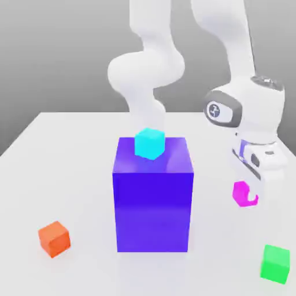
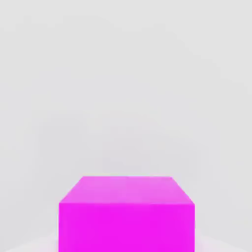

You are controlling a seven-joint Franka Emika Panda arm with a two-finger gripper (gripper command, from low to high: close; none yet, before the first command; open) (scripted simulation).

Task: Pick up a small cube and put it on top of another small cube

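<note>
A small magenta cube (image 1: 240, 192) sits at the exterior view's right, low over the white table (image 1: 69, 173), and my gripper (image 1: 250, 194) is shut on it. One white finger covers part of the cube. The hand view looks at the same magenta cube (image 2: 127, 214) from close up, against the pale table. A cyan cube (image 1: 150, 143) rests on top of a tall purple block (image 1: 152, 199) in the middle. An orange cube (image 1: 54, 238) lies at the front on the exterior view's left. A green cube (image 1: 275, 263) lies at the front right, below my gripper.
The tall purple block stands between my gripper and the orange cube. The white arm (image 1: 147, 69) rises behind the block and bends over to the right.
</note>
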